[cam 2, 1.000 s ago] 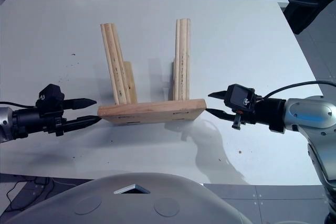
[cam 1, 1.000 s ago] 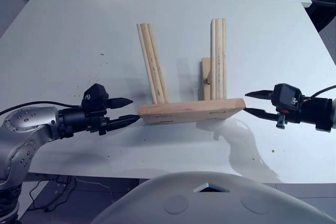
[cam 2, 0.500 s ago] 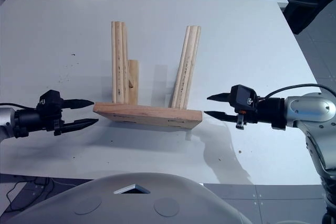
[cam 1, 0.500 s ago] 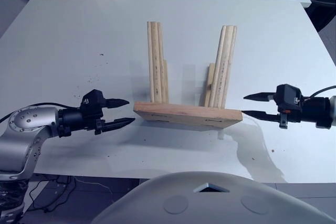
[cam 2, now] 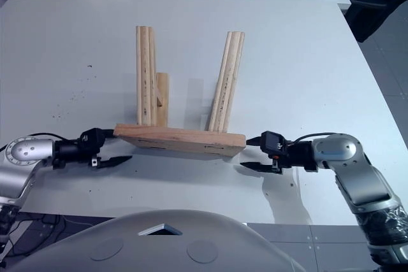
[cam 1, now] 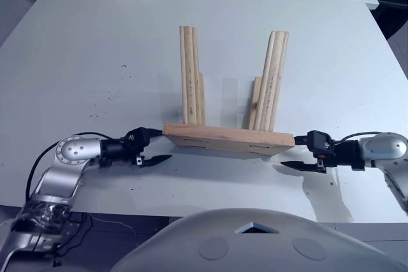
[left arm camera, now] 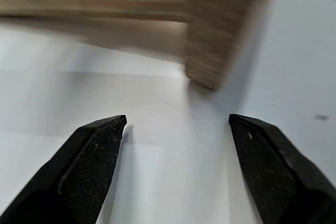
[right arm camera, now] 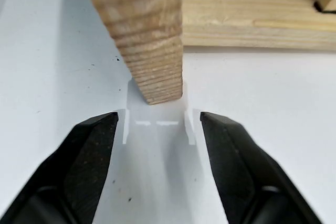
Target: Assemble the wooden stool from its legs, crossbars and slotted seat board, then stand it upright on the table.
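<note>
— Left gripper [cam 1: 159,145]?
— Fingers spread and empty, at the 9 o'clock end of the seat board [cam 1: 228,139]. The board's end sits just ahead of the fingertips [left arm camera: 94,145].
— Right gripper [cam 1: 291,153]?
— Spread too, holding nothing, at the 3 o'clock end, the board's end just beyond its tips.
— And the stool [cam 2: 178,139]?
— Mid-table [cam 1: 76,62], on its side: board on edge, legs [cam 1: 189,74] pointing to 12 o'clock.

Pale wooden stool [cam 1: 271,81], assembled, lying on its side on white table [cam 1: 76,62]; seat board [cam 1: 228,139] on edge, legs [cam 1: 190,74] pointing away
</note>
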`<state>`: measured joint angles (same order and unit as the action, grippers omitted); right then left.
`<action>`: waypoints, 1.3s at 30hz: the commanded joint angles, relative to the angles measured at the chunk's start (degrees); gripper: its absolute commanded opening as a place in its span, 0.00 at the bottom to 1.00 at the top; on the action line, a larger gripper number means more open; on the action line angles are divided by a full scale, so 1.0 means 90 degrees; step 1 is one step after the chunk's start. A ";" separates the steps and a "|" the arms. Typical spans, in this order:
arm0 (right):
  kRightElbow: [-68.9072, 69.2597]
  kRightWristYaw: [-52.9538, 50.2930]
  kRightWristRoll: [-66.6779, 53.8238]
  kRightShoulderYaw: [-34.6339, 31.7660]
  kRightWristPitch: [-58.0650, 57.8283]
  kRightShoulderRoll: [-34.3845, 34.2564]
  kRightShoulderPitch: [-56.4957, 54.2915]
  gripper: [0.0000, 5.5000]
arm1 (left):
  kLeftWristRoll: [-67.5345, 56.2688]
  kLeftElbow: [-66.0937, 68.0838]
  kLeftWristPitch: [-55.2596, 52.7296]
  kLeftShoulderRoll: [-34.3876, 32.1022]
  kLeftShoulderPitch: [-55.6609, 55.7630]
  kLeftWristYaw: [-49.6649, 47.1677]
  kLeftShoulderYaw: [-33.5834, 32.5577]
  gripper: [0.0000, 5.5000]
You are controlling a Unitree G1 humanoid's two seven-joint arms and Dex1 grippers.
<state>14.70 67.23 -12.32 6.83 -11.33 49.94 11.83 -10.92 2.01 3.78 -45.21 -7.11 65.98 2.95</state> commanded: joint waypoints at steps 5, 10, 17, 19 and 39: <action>-0.0189 -0.0202 0.0223 0.0332 0.0197 -0.0256 -0.0232 0.53 | 0.0156 0.0376 0.0513 0.0209 0.0152 0.0171 0.0480 0.66; -0.0240 -0.0332 0.0279 0.0386 0.0259 -0.0375 -0.0304 0.44 | 0.0095 0.0408 0.0579 0.0246 0.0208 0.0230 0.0600 0.63; -0.0218 -0.0410 0.0257 0.0401 0.0248 -0.0417 -0.0293 0.24 | -0.0424 0.0005 0.0264 0.0149 -0.0004 0.0586 0.0553 0.43; -0.0197 -0.0420 0.0264 0.0402 0.0248 -0.0418 -0.0271 0.24 | -0.0613 -0.0188 0.0011 0.0139 -0.0059 0.0657 0.0503 0.37; 0.2183 -0.0236 -0.1895 -0.1413 -0.1638 0.0222 0.0644 0.24 | -0.2678 -0.3156 -0.2530 -0.0392 -0.1410 0.0463 -0.1084 0.24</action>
<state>29.21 65.67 -22.84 -1.44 -23.30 51.76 17.44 -28.75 -20.11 -15.94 -48.71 -19.32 70.84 -4.57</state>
